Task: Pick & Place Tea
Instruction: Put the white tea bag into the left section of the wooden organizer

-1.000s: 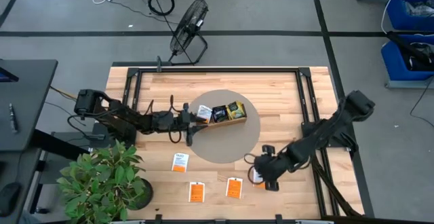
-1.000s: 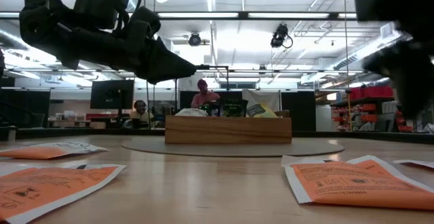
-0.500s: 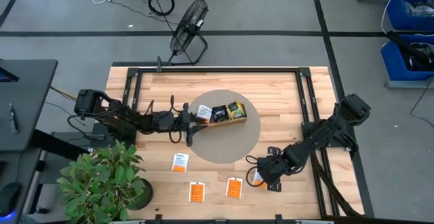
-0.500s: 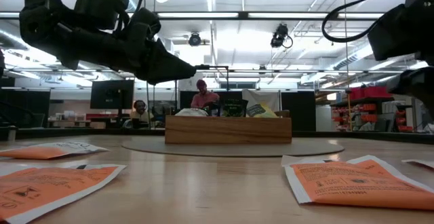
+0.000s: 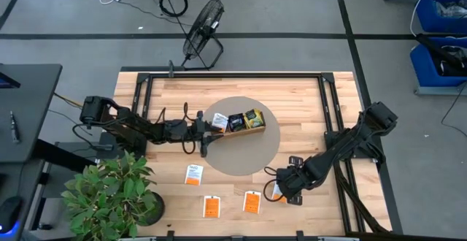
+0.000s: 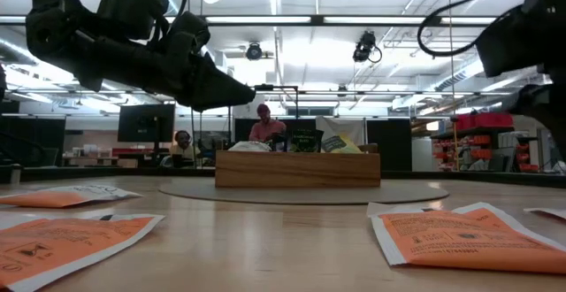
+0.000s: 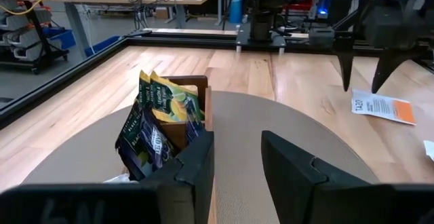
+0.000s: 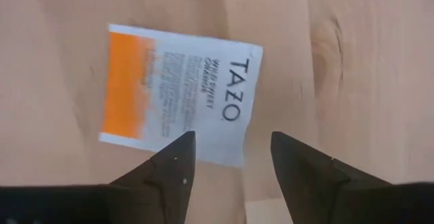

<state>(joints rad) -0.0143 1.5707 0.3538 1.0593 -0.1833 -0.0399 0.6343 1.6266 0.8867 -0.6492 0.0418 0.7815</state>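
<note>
Right wrist view, flat white-and-orange tea packet (image 8: 178,94) printed TAZO, lying on wood, right hand (image 8: 230,157) fingers apart above it

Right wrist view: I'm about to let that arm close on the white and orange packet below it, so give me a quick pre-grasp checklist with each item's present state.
1. Right gripper open: ok, a clear gap shows between its dark fingers.
2. Target in sight: ok, the flat white and orange tea packet lies on the wooden table right ahead of the fingers.
3. Packet free of neighbours: ok, nothing overlaps it in the right wrist view.
4. Fingers straddling the packet: not ok, only its near edge sits between them.
5. Fingertips touching the table: cannot tell.
6. Left gripper out of the way: ok, it hangs by the wooden tray on the round mat.
</note>
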